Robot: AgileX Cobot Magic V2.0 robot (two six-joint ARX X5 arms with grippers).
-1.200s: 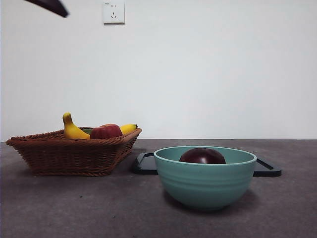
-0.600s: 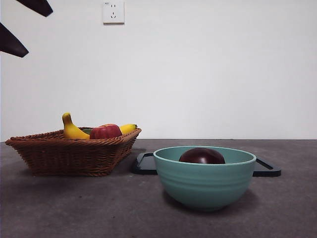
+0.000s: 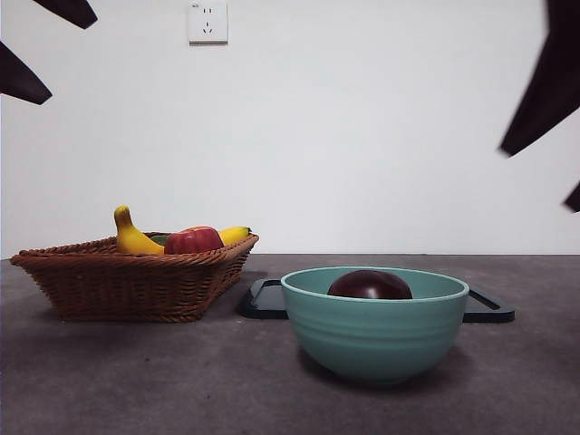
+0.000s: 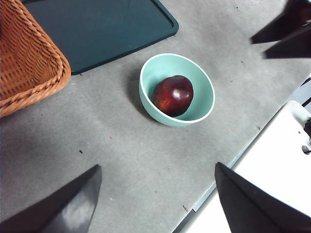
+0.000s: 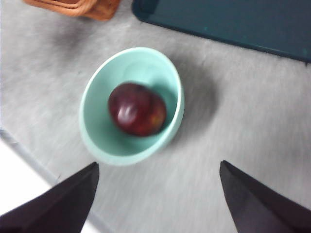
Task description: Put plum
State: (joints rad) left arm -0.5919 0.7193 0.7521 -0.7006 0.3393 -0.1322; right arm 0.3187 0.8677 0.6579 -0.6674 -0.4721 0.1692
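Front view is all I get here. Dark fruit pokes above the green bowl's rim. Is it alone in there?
Observer: Yes. From the left wrist view the plum is the only thing in the bowl.
Operator: Dark shapes at both top corners. Are the grippers holding anything?
Observer: No. The left gripper and right gripper both show open, empty jaws above the table.
Operator: Black tray behind the bowl, anything on it?
Observer: The part of the tray that the left wrist view shows is bare; its far end is out of frame.
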